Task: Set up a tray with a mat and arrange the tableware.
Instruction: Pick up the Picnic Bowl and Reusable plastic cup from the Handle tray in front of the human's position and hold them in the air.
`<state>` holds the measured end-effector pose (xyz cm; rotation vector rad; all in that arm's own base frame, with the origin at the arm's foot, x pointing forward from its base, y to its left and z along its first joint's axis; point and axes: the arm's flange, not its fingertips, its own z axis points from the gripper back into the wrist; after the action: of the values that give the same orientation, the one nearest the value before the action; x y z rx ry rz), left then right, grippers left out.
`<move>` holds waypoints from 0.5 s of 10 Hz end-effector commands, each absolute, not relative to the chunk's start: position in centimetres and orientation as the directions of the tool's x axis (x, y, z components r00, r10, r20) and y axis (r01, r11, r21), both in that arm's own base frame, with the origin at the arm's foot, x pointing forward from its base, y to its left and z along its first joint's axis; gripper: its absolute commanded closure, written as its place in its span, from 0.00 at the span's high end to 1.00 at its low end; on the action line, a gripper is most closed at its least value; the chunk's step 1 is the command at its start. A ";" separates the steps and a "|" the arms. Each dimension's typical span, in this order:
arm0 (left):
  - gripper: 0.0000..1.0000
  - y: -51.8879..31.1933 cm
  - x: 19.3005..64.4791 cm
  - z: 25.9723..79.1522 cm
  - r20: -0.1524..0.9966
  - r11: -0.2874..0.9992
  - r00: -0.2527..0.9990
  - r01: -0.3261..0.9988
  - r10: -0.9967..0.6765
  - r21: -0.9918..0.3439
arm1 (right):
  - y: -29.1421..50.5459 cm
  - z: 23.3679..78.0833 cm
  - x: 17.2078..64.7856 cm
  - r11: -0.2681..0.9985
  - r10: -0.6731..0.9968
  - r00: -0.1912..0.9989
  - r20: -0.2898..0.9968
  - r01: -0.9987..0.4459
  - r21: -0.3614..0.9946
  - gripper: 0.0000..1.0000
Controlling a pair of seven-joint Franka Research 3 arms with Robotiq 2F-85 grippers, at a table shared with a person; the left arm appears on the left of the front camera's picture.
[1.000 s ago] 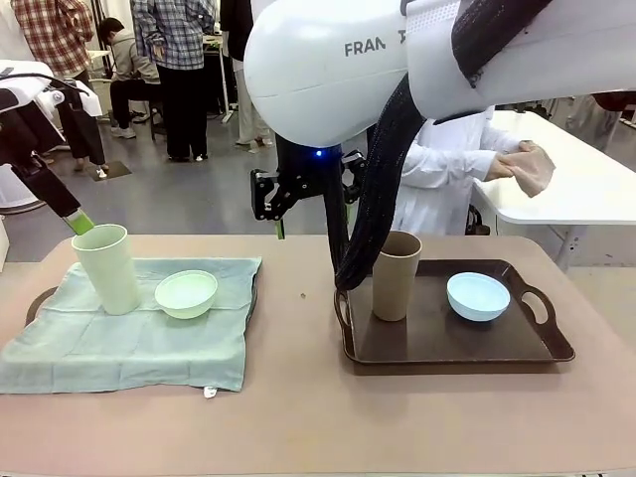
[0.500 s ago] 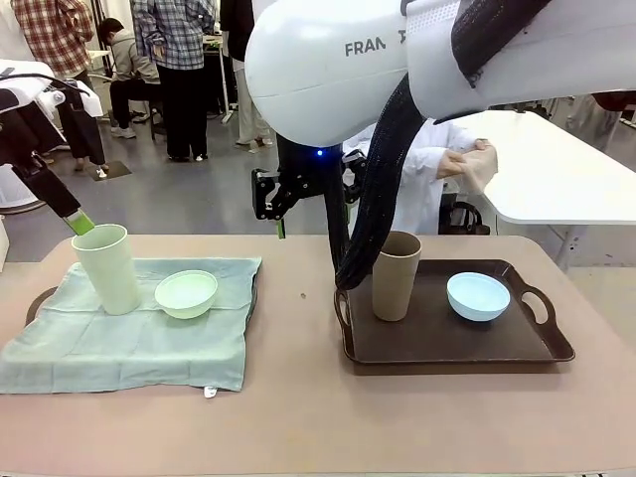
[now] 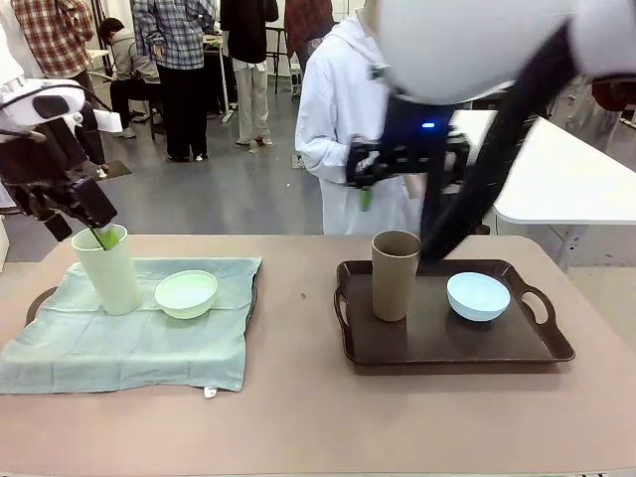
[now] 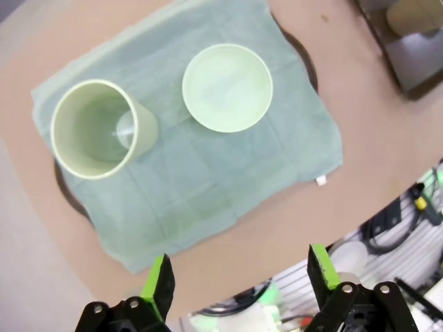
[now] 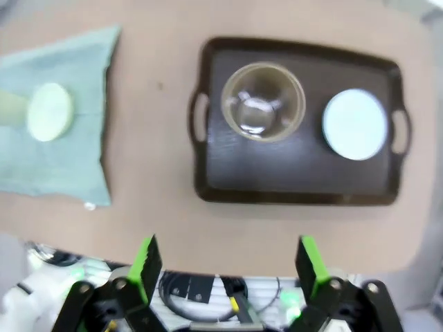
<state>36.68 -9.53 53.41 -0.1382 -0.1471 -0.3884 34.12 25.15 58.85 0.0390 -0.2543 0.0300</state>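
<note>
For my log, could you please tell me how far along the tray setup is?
Done, it seems: the left tray carries a mat, green tumbler and mint bowl. In hand: nothing; left gripper and right gripper hang open. Left, probably: the right tray holds brown tumbler and blue bowl without a mat.

We saw a tumbler (image 3: 396,275) and bowl (image 3: 478,295) on the tray (image 3: 447,343); left of the tray, a mat (image 3: 119,348) bore a second tumbler (image 3: 109,270) and second bowl (image 3: 186,293).

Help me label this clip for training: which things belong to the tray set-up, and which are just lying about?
Job: green mat, pale green tumbler, mint bowl, brown tray, brown tumbler, light blue bowl.
Lying about: small speck on the tabletop, white side table behind.
</note>
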 end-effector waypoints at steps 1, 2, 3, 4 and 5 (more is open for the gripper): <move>1.00 -11.4 37.1 54.4 0.167 0.953 0.944 0.297 -0.284 -0.055 | 19.3 58.1 32.5 0.994 -0.006 0.971 0.239 -0.020 0.108 1.00; 1.00 -11.5 37.3 54.9 0.174 0.953 0.940 0.301 -0.292 -0.027 | 17.5 58.4 32.3 0.994 -0.036 0.971 0.236 0.012 0.105 1.00; 1.00 -10.6 36.7 53.6 0.165 0.934 0.931 0.344 -0.326 -0.097 | 21.5 59.0 33.7 0.998 -0.013 0.968 0.249 -0.005 0.068 1.00; 1.00 -10.6 36.7 53.6 0.165 0.934 0.931 0.344 -0.326 -0.097 | 21.5 59.0 33.7 0.998 -0.013 0.968 0.249 -0.005 0.068 1.00; 1.00 -10.6 36.7 53.6 0.165 0.934 0.931 0.344 -0.326 -0.097 | 21.5 59.0 33.7 0.998 -0.013 0.968 0.249 -0.005 0.068 1.00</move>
<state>36.78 -11.04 54.06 -0.1097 -0.1529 -0.3269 32.90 20.40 58.78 0.0575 -0.2566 0.0013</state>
